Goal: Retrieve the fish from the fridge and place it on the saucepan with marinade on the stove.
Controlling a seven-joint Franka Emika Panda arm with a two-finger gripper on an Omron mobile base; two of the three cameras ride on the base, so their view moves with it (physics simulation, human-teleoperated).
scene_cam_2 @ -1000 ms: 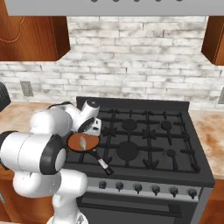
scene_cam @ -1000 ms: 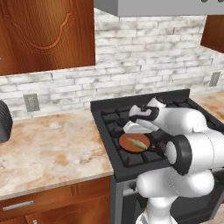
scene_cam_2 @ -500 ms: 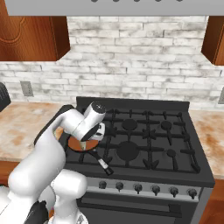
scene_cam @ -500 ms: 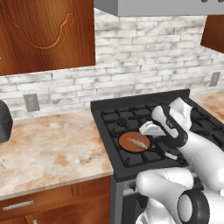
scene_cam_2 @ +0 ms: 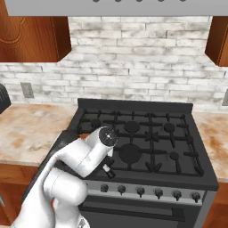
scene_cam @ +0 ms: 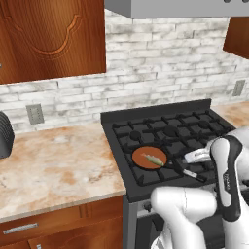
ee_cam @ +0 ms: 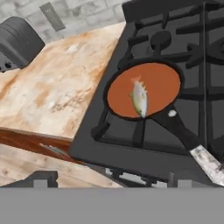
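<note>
We see the small olive-green fish (ee_cam: 139, 99) lying inside the shallow black orange-lined saucepan (ee_cam: 118, 89) on the black gas stove (ee_cam: 183, 48); our gripper's opening cannot be told.

Your arm (scene_cam: 226, 180) rises folded from the lower right of the left base view, its upper link standing nearly upright with a dark joint band along it. In the right base view it leans from the lower left, elbow joint (scene_cam_2: 106, 137) raised. Whether your pincer is open can't be told.
</note>
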